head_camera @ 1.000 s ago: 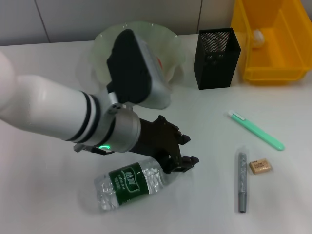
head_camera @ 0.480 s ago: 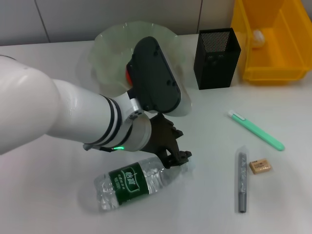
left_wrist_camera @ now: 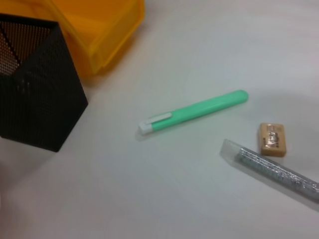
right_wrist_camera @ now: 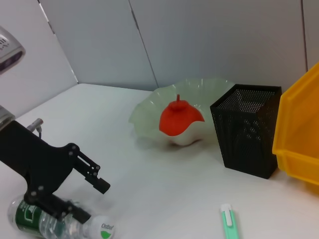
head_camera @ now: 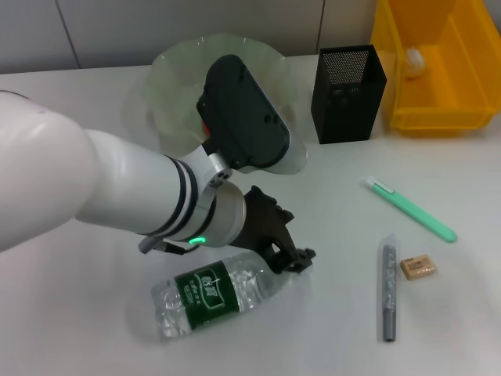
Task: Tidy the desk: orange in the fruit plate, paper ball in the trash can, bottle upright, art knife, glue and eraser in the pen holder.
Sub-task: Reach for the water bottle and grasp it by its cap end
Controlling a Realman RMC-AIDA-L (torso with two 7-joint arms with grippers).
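Left gripper (head_camera: 293,254) low, jaws apart

The left hand (right_wrist_camera: 94,201) hovers above the lying bottle's (right_wrist_camera: 60,222) neck; the orange (right_wrist_camera: 180,117) sits in the fruit plate (right_wrist_camera: 149,112).

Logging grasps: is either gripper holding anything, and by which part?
No. The left gripper hovers above the neck of the lying clear plastic bottle, jaws open. The right gripper is out of view.
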